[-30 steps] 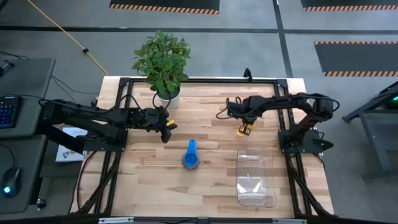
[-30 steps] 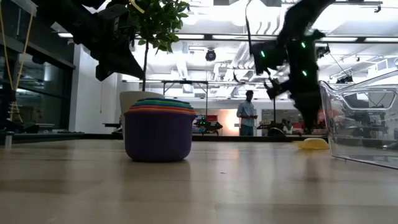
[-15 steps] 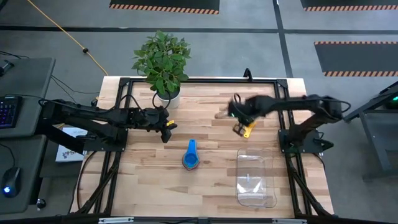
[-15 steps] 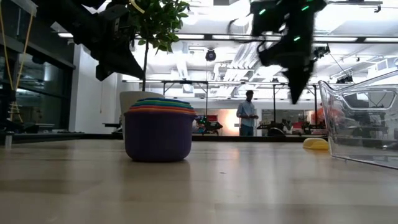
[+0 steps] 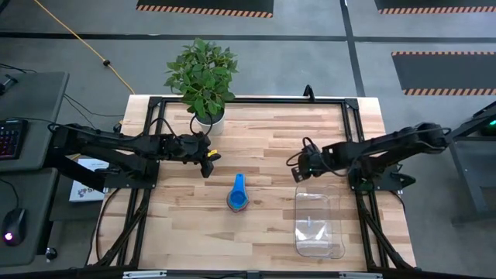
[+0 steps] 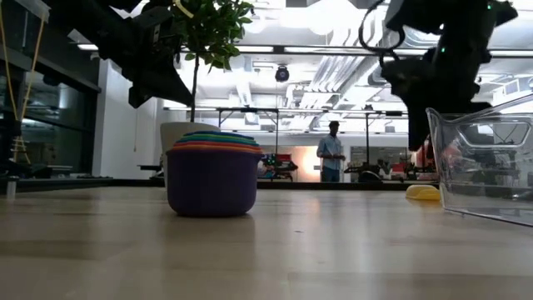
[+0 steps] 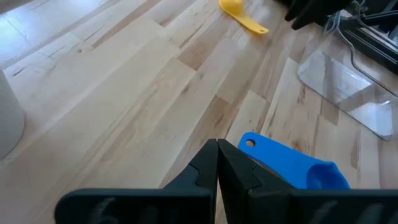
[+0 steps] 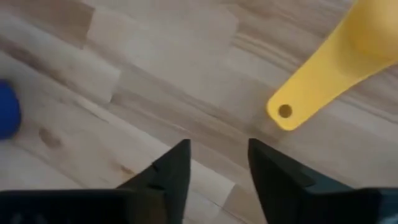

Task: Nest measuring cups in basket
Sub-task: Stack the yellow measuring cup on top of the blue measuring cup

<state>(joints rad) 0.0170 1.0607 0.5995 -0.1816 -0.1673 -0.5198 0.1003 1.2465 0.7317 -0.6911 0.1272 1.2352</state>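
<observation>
The yellow cup (image 8: 348, 56) lies loose on the table (image 5: 263, 132) just beyond the basket (image 5: 318, 221); the other cups (image 5: 238, 200) sit stacked well to the basket's left. It looks light, stiff and slick, best pinched across its flat handle. The right tool (image 8: 214, 158) hangs just beside that handle, narrowly parted and empty; the left tool (image 7: 217, 158), pressed closed, waits beyond the stack.

Bright, even overhead light, soft shadows; low view backlit, arms sharp.
</observation>
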